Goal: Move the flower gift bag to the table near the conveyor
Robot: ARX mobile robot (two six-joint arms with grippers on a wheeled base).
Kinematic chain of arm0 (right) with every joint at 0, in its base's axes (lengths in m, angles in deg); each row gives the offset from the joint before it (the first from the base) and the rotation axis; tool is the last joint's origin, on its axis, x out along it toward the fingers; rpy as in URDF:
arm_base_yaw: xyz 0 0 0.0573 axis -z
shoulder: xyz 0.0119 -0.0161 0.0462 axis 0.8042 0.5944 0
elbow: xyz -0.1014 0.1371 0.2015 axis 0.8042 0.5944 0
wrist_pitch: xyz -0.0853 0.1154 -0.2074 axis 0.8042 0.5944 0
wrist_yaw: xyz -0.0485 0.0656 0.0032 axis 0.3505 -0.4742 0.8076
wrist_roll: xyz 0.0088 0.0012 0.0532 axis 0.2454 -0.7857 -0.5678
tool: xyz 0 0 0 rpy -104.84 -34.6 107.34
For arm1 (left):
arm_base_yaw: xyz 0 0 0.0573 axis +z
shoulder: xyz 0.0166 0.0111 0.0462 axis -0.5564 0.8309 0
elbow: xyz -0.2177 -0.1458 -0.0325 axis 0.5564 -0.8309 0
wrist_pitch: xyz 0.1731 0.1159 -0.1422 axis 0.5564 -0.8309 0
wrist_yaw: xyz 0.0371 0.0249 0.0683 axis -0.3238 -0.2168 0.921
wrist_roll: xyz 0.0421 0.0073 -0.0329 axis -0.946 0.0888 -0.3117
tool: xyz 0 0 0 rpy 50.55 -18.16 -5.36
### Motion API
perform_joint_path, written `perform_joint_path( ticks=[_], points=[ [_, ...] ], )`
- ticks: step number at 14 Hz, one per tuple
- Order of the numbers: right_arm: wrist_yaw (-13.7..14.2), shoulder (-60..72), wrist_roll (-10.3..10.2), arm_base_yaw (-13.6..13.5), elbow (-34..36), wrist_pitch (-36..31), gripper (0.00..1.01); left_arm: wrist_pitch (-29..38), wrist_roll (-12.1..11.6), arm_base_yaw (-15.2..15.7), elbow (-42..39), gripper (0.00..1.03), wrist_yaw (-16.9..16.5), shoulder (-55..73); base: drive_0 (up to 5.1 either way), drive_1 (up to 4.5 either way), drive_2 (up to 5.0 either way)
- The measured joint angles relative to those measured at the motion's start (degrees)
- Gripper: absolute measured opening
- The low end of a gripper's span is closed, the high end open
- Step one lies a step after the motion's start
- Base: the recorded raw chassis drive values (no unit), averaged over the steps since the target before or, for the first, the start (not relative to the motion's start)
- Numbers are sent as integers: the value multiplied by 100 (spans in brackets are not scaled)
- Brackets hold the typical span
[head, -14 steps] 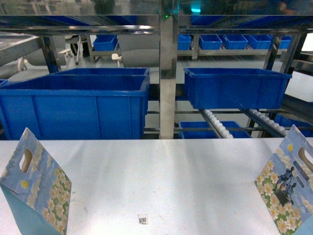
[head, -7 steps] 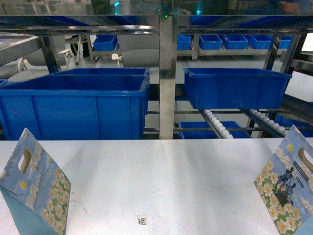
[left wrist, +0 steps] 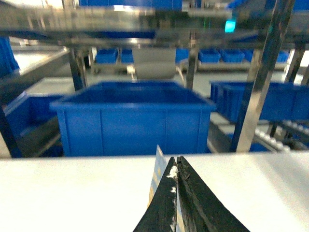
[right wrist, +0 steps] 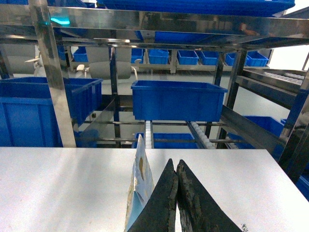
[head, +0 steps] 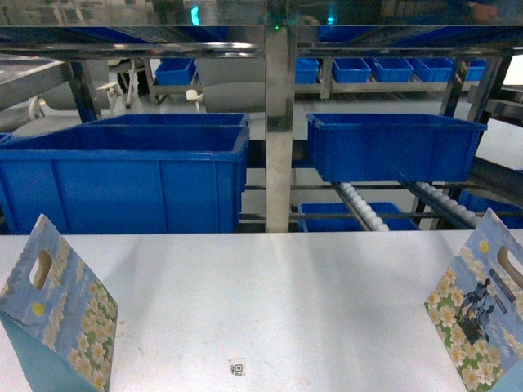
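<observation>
Almost nothing has shifted over the last second: both bags sit where they were, the left bag (head: 57, 314) maybe a hair lower in my head view, the right bag (head: 482, 314) unchanged. Both stand on the table (head: 270, 302), one at each near corner, well apart, with the small code sticker (head: 238, 367) between them.

On the left wrist camera, the left gripper (left wrist: 176, 166) has its fingers pressed together, and a thin edge of the bag shows right at the tips; I can't tell for sure whether paper is pinched between them. Right gripper (right wrist: 175, 169), same story: fingers closed tight, the bag's upper edge just beside them on the left.

I'd judge this as the placing stage. To do it well, I want each bag flat on its base before letting go, fingers opening slowly, then a straight lift so the handle edge isn't dragged over.

Beyond the table, the conveyor (head: 282, 122) carries the big bin (head: 122, 184) on the left and the smaller bin (head: 392, 147) on the right above the white rollers (head: 364, 208). I see nothing inside the bins from this angle.
</observation>
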Motion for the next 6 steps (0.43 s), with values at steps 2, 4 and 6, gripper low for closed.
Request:
perform_joint_path(
  ticks=[2,4,6],
  points=[
    [-2,0,0,0,0,4,2,-260,-7,0,26,2,-9,-487,0,0,0],
    [-2,0,0,0,0,-2,2,-350,-13,0,2,2,-9,-490,0,0,0],
    [-2,0,0,0,0,-2,2,-354,-13,0,2,2,-9,-490,0,0,0]
  ],
)
